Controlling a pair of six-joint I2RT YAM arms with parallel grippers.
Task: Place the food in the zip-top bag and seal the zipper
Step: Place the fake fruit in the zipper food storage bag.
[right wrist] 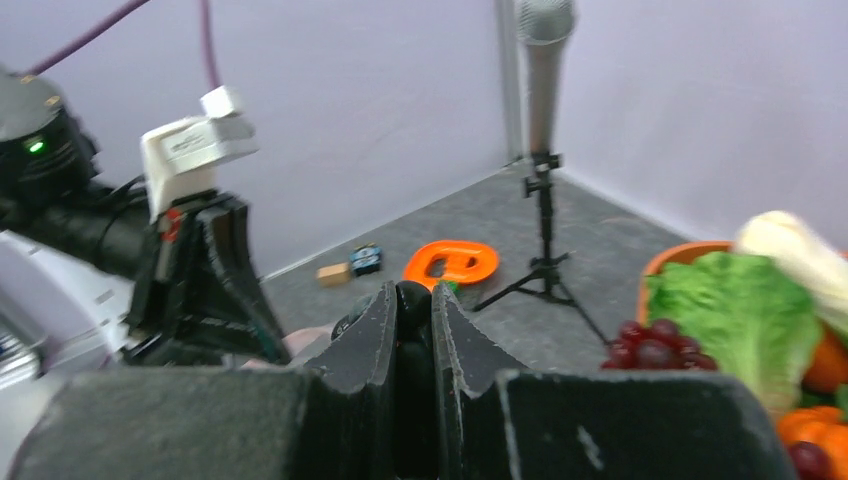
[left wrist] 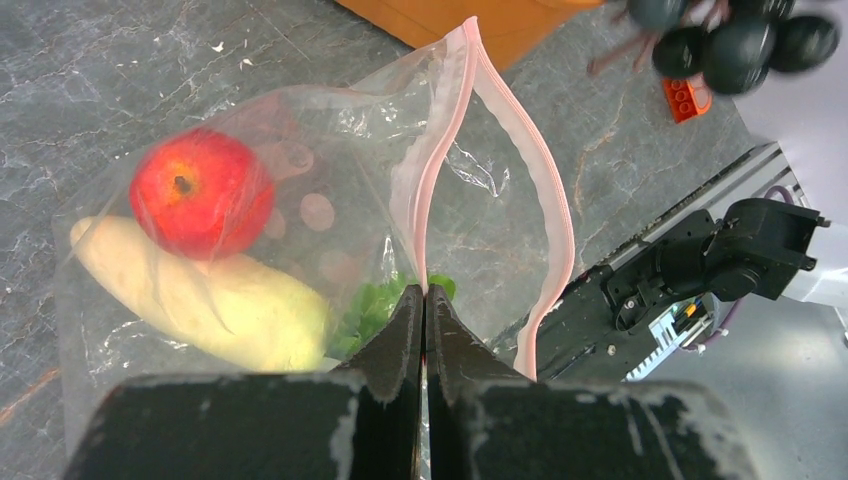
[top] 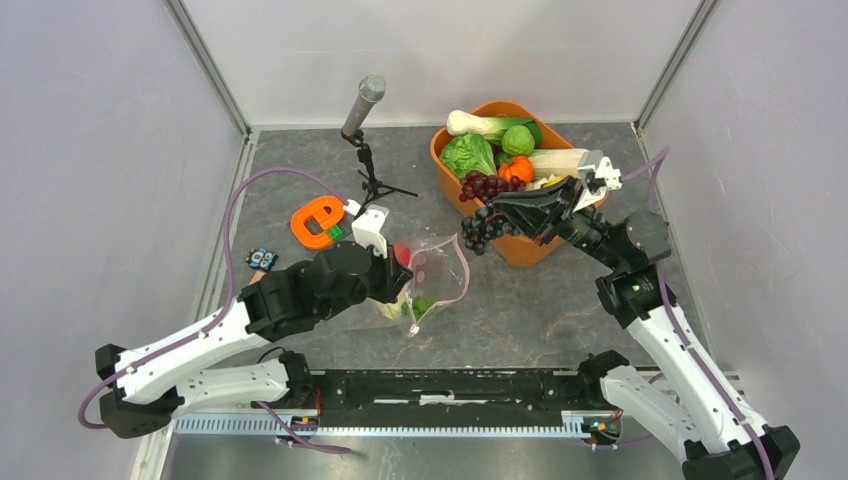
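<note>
The clear zip-top bag (top: 440,275) is held up open over the table, with a red apple (left wrist: 200,190), a pale yellow piece (left wrist: 210,300) and a green piece (left wrist: 372,308) inside. My left gripper (top: 405,288) is shut on the near lip of its pinkish zipper (left wrist: 425,210); in the left wrist view the left gripper (left wrist: 425,295) pinches that strip, and the far lip (left wrist: 545,190) bows away. My right gripper (top: 492,214) is shut on a dark purple grape bunch (top: 480,230) and holds it in the air between the tub and the bag mouth. One grape (right wrist: 412,298) shows between its jaws.
An orange tub (top: 520,250) at the back right holds lettuce (top: 468,155), a reddish grape bunch (top: 485,184), orange and green pieces. A microphone on a tripod (top: 365,105) stands at the back. An orange ring-shaped object (top: 318,222) lies left of the bag.
</note>
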